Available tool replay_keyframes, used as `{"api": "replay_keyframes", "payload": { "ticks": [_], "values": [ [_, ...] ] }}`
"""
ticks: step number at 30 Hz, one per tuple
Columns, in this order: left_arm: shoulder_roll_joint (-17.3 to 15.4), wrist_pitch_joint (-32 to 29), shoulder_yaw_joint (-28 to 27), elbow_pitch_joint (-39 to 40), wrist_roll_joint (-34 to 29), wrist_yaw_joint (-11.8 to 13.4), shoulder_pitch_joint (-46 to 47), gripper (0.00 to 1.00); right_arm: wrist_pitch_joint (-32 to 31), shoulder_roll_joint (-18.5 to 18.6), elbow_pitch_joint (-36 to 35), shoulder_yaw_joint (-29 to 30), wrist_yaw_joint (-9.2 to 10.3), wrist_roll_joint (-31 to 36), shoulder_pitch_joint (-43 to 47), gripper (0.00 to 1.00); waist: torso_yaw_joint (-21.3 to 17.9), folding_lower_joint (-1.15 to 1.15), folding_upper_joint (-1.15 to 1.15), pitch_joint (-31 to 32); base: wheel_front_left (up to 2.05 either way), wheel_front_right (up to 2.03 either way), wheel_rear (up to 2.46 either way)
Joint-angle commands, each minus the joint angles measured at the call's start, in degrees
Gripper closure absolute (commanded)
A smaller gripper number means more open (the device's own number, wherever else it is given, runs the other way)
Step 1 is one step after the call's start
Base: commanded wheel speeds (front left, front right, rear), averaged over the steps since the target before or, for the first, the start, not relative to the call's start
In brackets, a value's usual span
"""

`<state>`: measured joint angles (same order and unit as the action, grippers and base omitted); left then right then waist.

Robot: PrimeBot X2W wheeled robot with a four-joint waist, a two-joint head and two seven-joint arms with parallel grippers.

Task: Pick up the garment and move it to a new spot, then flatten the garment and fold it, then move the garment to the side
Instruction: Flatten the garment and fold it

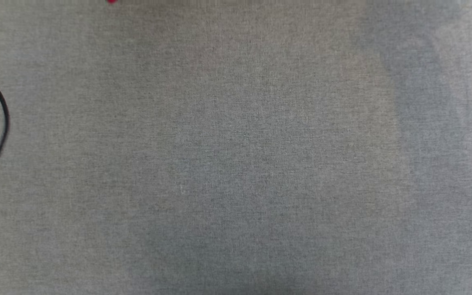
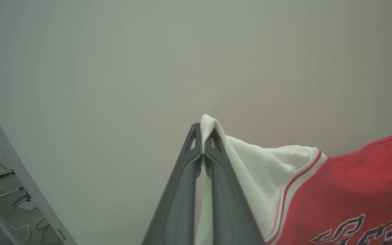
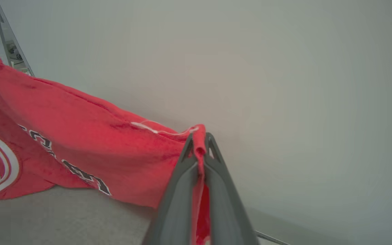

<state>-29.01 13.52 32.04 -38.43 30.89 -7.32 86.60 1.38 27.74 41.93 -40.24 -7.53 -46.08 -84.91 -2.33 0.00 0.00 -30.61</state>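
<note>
Red jersey knit with a white sleeve, the garment (image 2: 335,183) hangs stretched between the two claws, raised off the grey cloth-covered tabletop (image 1: 236,164). In the right wrist view its lower part with the black lettering hangs in the air, clear of the cloth (image 3: 80,136). In the head view a red speck (image 1: 112,1) peeks in at the far side, well apart from a black cable (image 1: 2,110) at the tabletop's left edge.

The left gripper (image 2: 202,139) is pinched tight on a fold of the white sleeve, its fingers pressed together with cloth poking out above the tips. The right gripper (image 3: 200,143) is likewise clamped on a bunched red edge beside a line of white stitching, probably the hem.

This fabric looks light, soft and wholly limp. It will drape and swing rather than hold a shape, and it is far larger than either claw. Nothing about it seems fragile or slippery, though a thin pinch could creep out under a sharp tug. Holds near the outer edges, sleeve and hem, kept apart and taut, should let it be laid flat without bunching. The loose middle will likely wrinkle where it lands first.
</note>
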Motion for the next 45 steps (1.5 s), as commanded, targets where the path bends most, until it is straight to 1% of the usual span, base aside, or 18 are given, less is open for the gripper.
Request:
{"api": "replay_keyframes", "payload": {
  "ticks": [1,4,6,10,11,12,15,20,23,26,30,32,36,41,45],
  "values": [
    [-0.4,0.6,-0.1,1.1,0.8,0.1,-4.1,1.0,0.9,0.5,-0.4,-1.5,0.04,-1.4,3.0,1.0,0.6,0.0,0.0,3.2,0.0,0.0,0.0],
    [-0.7,1.0,-0.3,3.9,1.7,1.1,-11.9,1.0,1.7,1.4,-1.4,-4.9,0.04,-3.5,8.5,1.0,1.0,0.0,0.0,6.0,0.0,0.0,0.0],
    [-1.1,1.2,-0.4,6.6,2.3,2.4,-17.7,1.0,2.3,2.3,-2.5,-6.8,0.04,-5.1,12.1,1.0,1.2,0.0,0.0,7.9,0.0,0.0,0.0],
    [-2.5,1.3,0.0,12.4,3.4,5.3,-30.6,1.0,2.8,4.5,-5.2,-11.1,0.04,-7.6,19.8,1.0,1.6,0.0,0.0,11.9,0.0,0.0,0.0],
    [-3.0,1.3,0.0,14.3,3.6,6.6,-34.2,1.0,3.0,5.2,-6.0,-12.1,0.04,-8.3,22.0,1.0,1.8,0.0,0.0,12.9,0.0,0.0,0.0],
    [-3.4,1.1,0.7,15.7,3.5,7.2,-37.1,1.0,3.0,5.9,-6.7,-12.9,0.04,-8.7,23.8,1.0,1.9,0.0,0.0,13.8,0.0,0.0,0.0],
    [-4.7,0.0,1.5,20.9,4.9,10.0,-47.3,1.0,3.2,8.0,-9.0,-15.3,0.04,-10.1,29.4,1.0,2.2,0.0,0.0,16.7,0.0,0.0,0.0],
    [-6.7,-1.9,2.7,29.5,7.3,15.2,-62.0,1.0,3.4,11.0,-12.0,-17.8,0.04,-12.1,38.2,1.0,2.6,0.0,0.0,20.7,0.0,0.0,0.0],
    [-7.7,-2.8,3.6,33.0,9.1,17.4,-69.9,1.0,3.6,12.6,-13.7,-18.3,0.04,-13.4,43.4,1.0,2.7,0.0,0.0,22.7,0.0,0.0,0.0],
    [-7.7,-2.7,4.1,35.0,10.9,19.2,-76.4,1.0,3.7,14.1,-15.0,-18.5,0.04,-14.3,48.1,1.0,2.9,0.0,0.0,24.5,0.0,0.0,0.0],
    [-7.4,-2.8,5.6,36.7,12.4,21.2,-83.6,1.0,3.6,15.8,-16.8,-18.3,0.04,-15.8,55.2,1.0,3.3,0.0,0.0,26.9,0.0,0.0,0.0],
    [-6.8,-2.8,6.2,37.2,13.7,21.9,-86.9,1.0,3.6,16.7,-17.7,-17.6,0.04,-16.6,58.8,1.0,3.3,0.0,0.0,28.2,0.0,0.0,0.0],
    [-6.8,-3.5,7.2,38.3,15.3,22.9,-91.8,1.0,3.1,18.1,-20.0,-16.2,0.04,-17.2,64.9,1.0,3.2,0.0,0.0,29.7,0.0,0.0,0.0],
    [-6.9,-4.5,8.0,39.6,17.6,23.7,-96.4,1.0,2.5,19.3,-22.9,-14.1,0.04,-17.4,72.9,1.0,3.3,0.0,0.0,31.1,0.0,0.0,0.0],
    [-7.1,-5.5,9.1,39.8,19.1,23.4,-99.4,1.0,2.0,19.2,-24.6,-11.6,0.04,-16.8,79.0,1.0,3.5,0.0,0.0,31.4,0.0,0.0,0.0]
  ]
}}
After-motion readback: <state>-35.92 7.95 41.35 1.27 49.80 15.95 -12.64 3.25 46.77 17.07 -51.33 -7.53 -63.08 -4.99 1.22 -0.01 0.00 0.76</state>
